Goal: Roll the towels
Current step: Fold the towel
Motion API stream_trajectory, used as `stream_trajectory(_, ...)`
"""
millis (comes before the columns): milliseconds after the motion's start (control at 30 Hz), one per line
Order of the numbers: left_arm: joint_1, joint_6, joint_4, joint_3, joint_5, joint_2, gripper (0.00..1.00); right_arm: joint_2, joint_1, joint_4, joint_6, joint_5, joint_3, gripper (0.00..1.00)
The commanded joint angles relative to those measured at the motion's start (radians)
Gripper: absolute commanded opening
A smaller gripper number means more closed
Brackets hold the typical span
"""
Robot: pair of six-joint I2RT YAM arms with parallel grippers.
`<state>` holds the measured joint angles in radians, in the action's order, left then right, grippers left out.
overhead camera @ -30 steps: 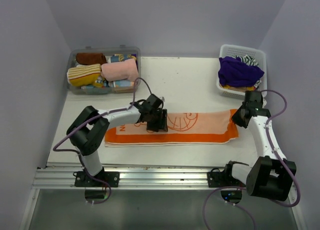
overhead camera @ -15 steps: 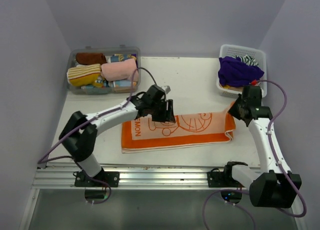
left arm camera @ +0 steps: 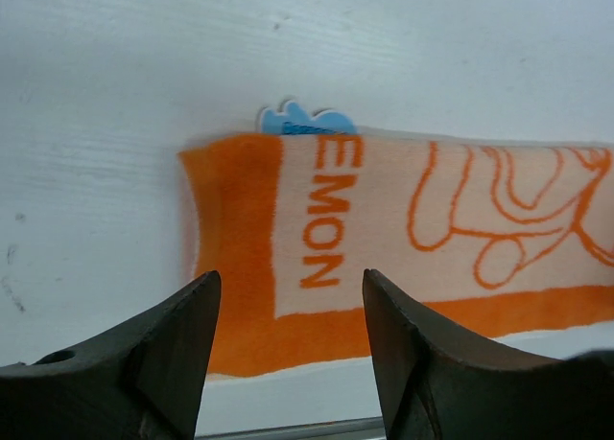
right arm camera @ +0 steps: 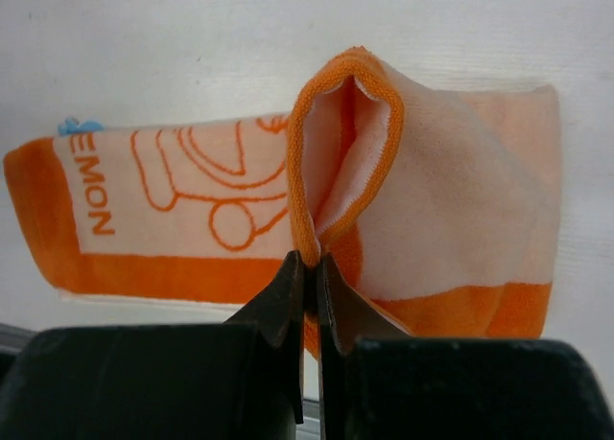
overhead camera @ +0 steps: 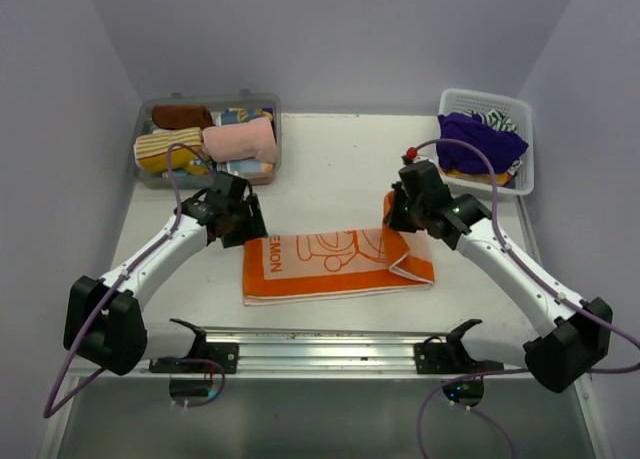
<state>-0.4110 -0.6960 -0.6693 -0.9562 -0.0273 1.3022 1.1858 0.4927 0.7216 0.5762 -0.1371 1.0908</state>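
Laid 9-to-3 o'clock, the orange cartoon towel [overhead camera: 320, 267] is pinched at its 3 o'clock end by the right gripper [right arm camera: 309, 270]; the left gripper [left arm camera: 288, 289] is spread.

Our gripper [right arm camera: 309, 272] pinches the orange hem of the towel [right arm camera: 192, 200], its two dark fingers pressed together at the bottom of the frame. Above them we see the hem rise in a narrow loop, cream terry showing inside. To the right, the towel is doubled over on itself, its paler back facing us. To the left it lies flat on the white table [right arm camera: 192, 47], showing the letters EMON [right arm camera: 93, 191], an orange cartoon outline and a small blue tag [right arm camera: 75, 127] at its far corner.
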Motion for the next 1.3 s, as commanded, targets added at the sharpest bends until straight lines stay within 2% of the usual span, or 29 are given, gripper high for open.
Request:
stream_trajectory(0, 0.047, 0.01, 0.008, 0.069, 0.003, -0.009, 0.64, 0.055, 0.14, -0.036, 0.056, -0.042, 0.092, 0.0)
stream_trajectory(167, 0.081, -0.01, 0.05, 0.109, 0.055, 0.009, 0.61, 0.191, 0.3, -0.063, 0.093, -0.062, 0.184, 0.0)
stream_trajectory(400, 0.247, -0.013, -0.038, 0.145, -0.025, -0.053, 0.59, 0.357, 0.469, -0.08, 0.111, -0.076, 0.319, 0.0)
stream_trajectory(533, 0.27, -0.02, -0.009, 0.22, -0.016, -0.028, 0.56, 0.438, 0.488, -0.088, 0.128, -0.059, 0.392, 0.0)
stream_trajectory(800, 0.27, 0.004, 0.083, 0.274, 0.09, 0.051, 0.34, 0.59, 0.555, -0.085, 0.151, -0.03, 0.517, 0.0)
stream_trajectory(1100, 0.27, 0.006, 0.108, 0.281, 0.115, 0.035, 0.32, 0.753, 0.632, -0.031, 0.152, -0.055, 0.676, 0.0)
stream_trajectory(1267, 0.27, 0.013, 0.1, 0.286, 0.096, 0.04, 0.31, 0.798, 0.638, -0.037, 0.152, -0.068, 0.695, 0.0)
